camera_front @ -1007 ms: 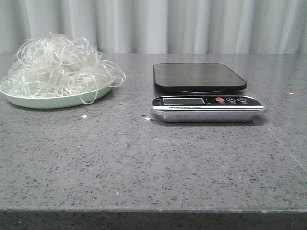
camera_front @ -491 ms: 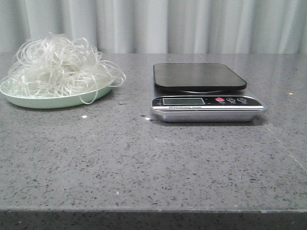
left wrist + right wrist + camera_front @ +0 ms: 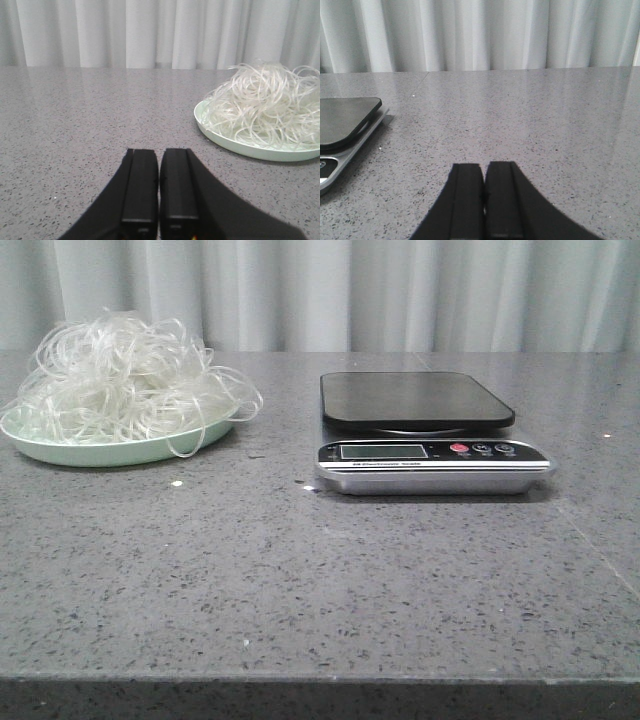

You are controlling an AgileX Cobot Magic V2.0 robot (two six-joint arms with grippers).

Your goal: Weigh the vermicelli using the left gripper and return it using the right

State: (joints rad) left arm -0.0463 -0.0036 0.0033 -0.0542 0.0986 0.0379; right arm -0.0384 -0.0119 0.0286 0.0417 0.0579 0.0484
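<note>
The vermicelli (image 3: 125, 375) is a fluffy tangle of whitish strands heaped on a pale green plate (image 3: 110, 451) at the table's back left. It also shows in the left wrist view (image 3: 265, 107), on the plate (image 3: 260, 150). The kitchen scale (image 3: 425, 430) with a black platform stands right of centre; its edge shows in the right wrist view (image 3: 342, 130). My left gripper (image 3: 159, 152) is shut and empty, low over the table, short of the plate. My right gripper (image 3: 485, 165) is shut and empty, over bare table beside the scale. Neither gripper shows in the front view.
The grey speckled stone table (image 3: 300, 580) ends at a front edge near the bottom of the front view. Pale curtains (image 3: 350, 290) hang behind the table. A small light crumb (image 3: 176, 483) lies in front of the plate.
</note>
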